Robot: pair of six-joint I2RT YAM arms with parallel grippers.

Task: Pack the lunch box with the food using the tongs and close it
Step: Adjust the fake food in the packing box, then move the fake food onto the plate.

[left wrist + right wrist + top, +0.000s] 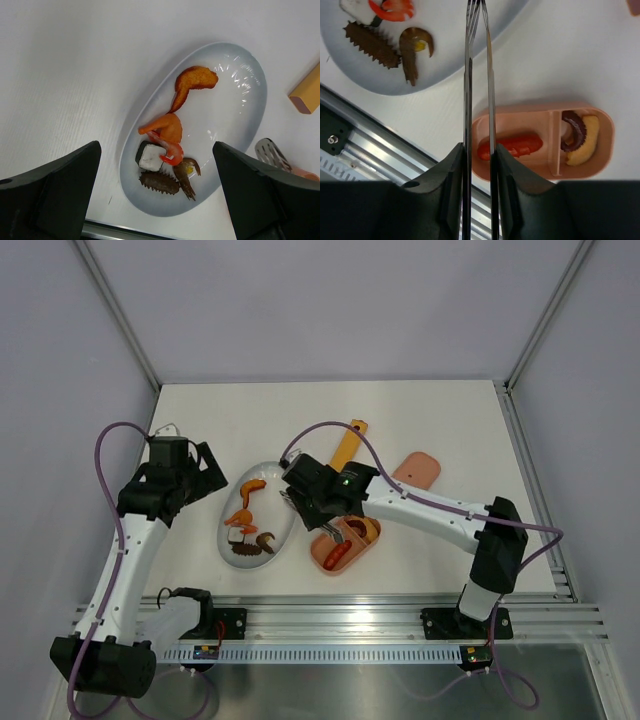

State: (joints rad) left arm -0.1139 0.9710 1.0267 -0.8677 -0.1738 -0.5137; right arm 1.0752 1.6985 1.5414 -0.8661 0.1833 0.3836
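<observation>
Two compartments divided the salmon-pink plastic lunch box (320, 552), which from above sat just right of a glossy white oval plate (278, 520); its rounded lid (417, 469) lay well apart. At the left wrist, the left gripper (155, 147) gaped wide over the plate's orange shrimp (165, 131) and a ridged brown piece (159, 182). At the right wrist, the right gripper (479, 150) pinched thin silvery tongs (479, 75), and a red sausage (512, 145) lay in the box's larger compartment.

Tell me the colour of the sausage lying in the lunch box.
The sausage is red, clearest in the right wrist view.
</observation>
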